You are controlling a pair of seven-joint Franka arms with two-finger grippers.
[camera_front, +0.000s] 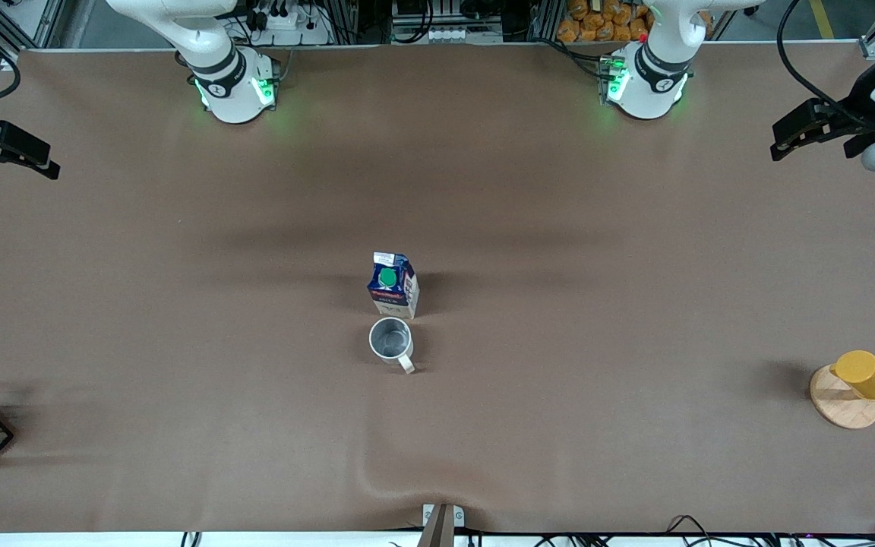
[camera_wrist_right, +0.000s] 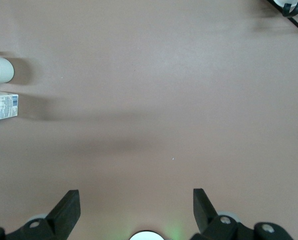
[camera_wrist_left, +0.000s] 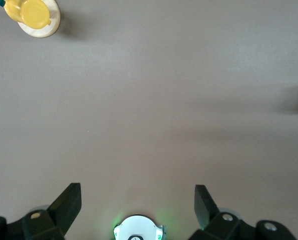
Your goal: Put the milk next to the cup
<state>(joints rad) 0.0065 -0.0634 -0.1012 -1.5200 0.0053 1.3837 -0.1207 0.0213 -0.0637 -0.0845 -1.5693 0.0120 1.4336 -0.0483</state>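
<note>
Both pincers, left pincer (camera_front: 787,137) and right pincer (camera_front: 42,163), hang wide open, empty, waiting; milk (camera_front: 393,285) seemingly just beside cup (camera_front: 391,339) already; I need only confirm placement.

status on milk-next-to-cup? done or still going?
Looks done: the milk carton stands upright right beside the cup, just farther from the front camera. Nothing is in hand: the left gripper and right gripper are open and empty over the table's ends. Nothing visibly left.
</note>
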